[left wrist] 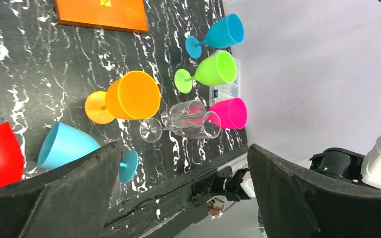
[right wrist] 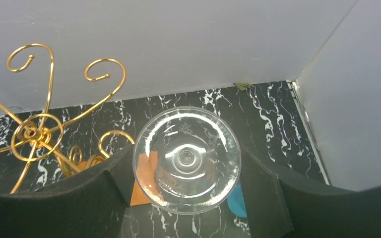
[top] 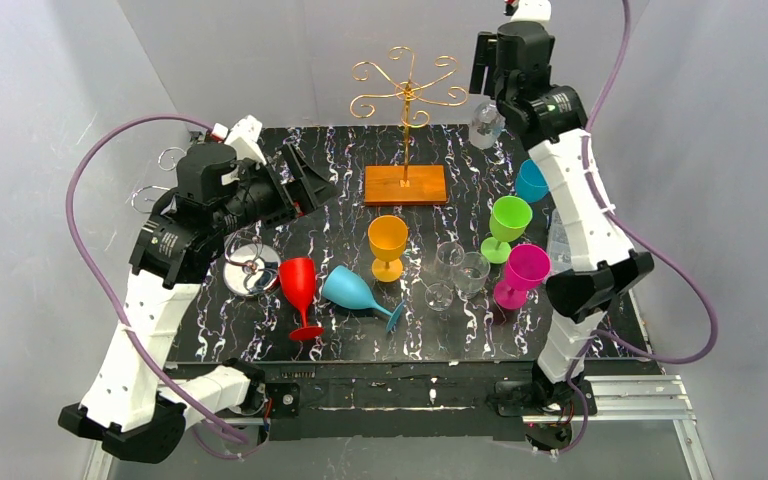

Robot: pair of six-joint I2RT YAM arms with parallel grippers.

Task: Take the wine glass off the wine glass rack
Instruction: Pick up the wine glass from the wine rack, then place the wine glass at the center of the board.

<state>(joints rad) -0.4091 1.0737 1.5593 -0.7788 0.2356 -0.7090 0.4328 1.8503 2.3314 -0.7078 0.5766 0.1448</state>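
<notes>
The clear wine glass (right wrist: pixel 186 159) sits between the black fingers of my right gripper (right wrist: pixel 186 171), which is shut on its foot, with the round foot facing the camera. In the top view this glass (top: pixel 487 127) hangs under the right gripper (top: pixel 488 110) at the back right, clear of the gold wine glass rack (top: pixel 407 90). The rack's curled arms (right wrist: pixel 34 134) show nothing hanging on them, and it stands on an orange wooden base (top: pixel 405 185). My left gripper (left wrist: pixel 183 163) is wide open and holds nothing, above the table's left side (top: pixel 310 180).
Standing on the black marbled table (top: pixel 340 225) are an orange goblet (top: pixel 388 243), a green one, pink (top: pixel 522 272) and blue (top: pixel 531 181). A light blue goblet (top: pixel 355 290) and a red one lie on their sides. Clear glasses (top: pixel 457 270) stand mid-front; a silver stand (top: pixel 250 268) sits left.
</notes>
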